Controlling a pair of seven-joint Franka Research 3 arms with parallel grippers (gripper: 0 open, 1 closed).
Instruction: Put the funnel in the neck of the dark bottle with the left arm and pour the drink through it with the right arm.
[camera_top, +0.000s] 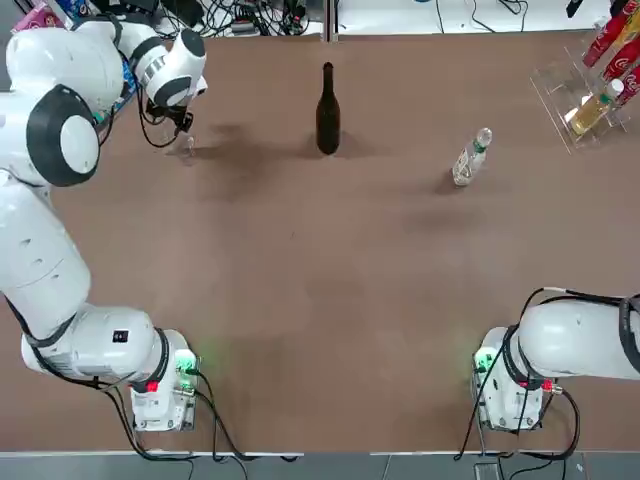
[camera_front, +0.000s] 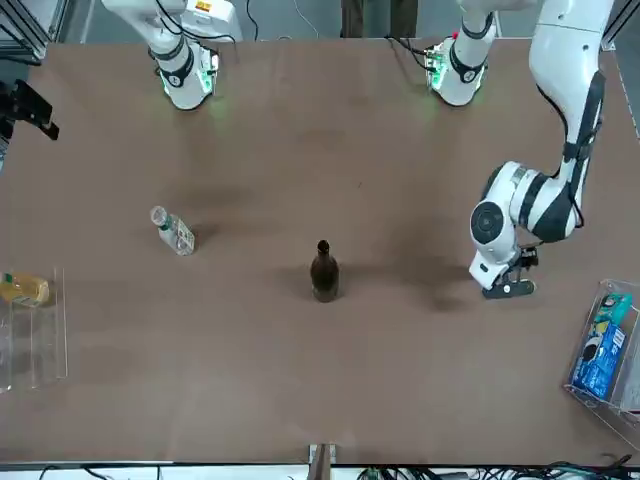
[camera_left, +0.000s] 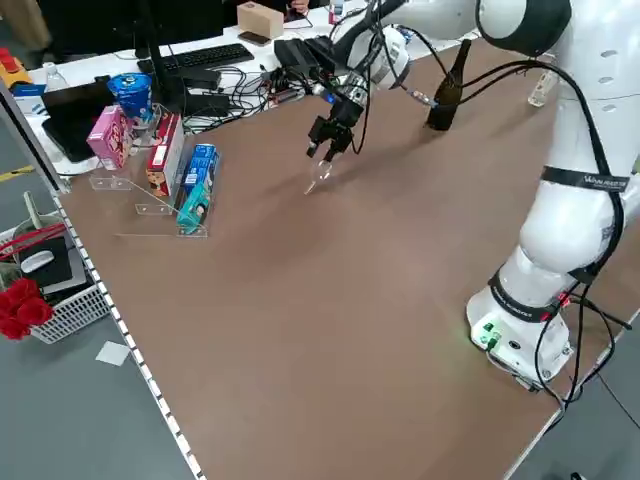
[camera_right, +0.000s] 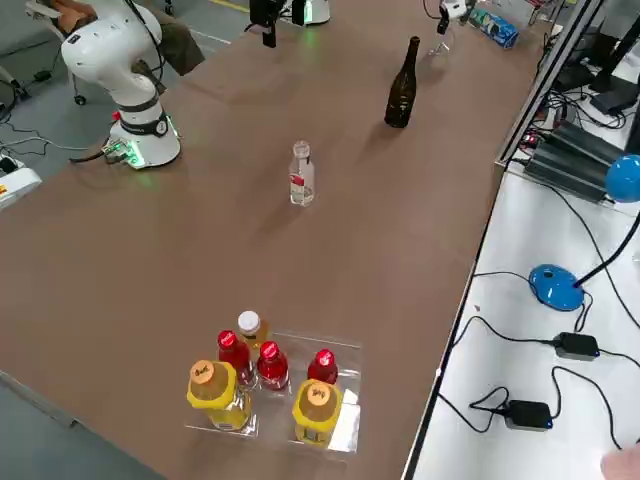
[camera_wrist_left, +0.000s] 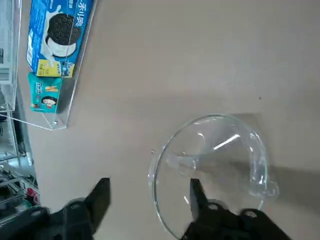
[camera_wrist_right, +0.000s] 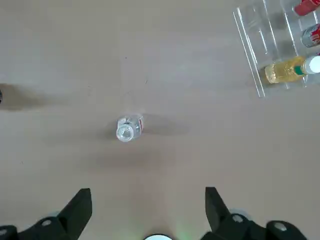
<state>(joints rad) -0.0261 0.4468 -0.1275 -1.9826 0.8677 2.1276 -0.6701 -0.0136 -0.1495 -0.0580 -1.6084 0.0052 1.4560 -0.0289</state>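
Table (camera_top: 330, 300): brown surface, both arm bases at the robot's edge.

Left arm (camera_top: 60, 140): stretched out to the far left part of the table, wrist bent down toward the surface. Left gripper (camera_wrist_left: 147, 200): low over the table, fingers spread wide with one finger (camera_wrist_left: 196, 192) over the funnel's rim and the other outside it; nothing clamped.

Funnel (camera_wrist_left: 212, 170): clear, lying on the table beneath the left gripper, wide round rim uppermost in the left wrist view. Also seen as a faint clear shape (camera_top: 188, 146) under the wrist from overhead, and at the fingertips in the left side view (camera_left: 320, 178). Whether the finger touches it cannot be told.

Dark bottle (camera_top: 327, 110): upright near the middle of the far side, neck bare, well apart from the funnel to its left.

Drink (camera_top: 470, 157): small clear plastic bottle, upright, open, standing to the right of the dark bottle and apart from it; seen from above in the right wrist view (camera_wrist_right: 129, 128).

Right arm (camera_top: 570, 340): folded back near its base. Right gripper (camera_wrist_right: 147, 210): raised above the table, fingers spread wide, empty.

Clear rack (camera_top: 575, 95): far right corner, holding red and yellow-orange bottles.

Cookie boxes (camera_wrist_left: 57, 50): in a clear stand at the far left edge.
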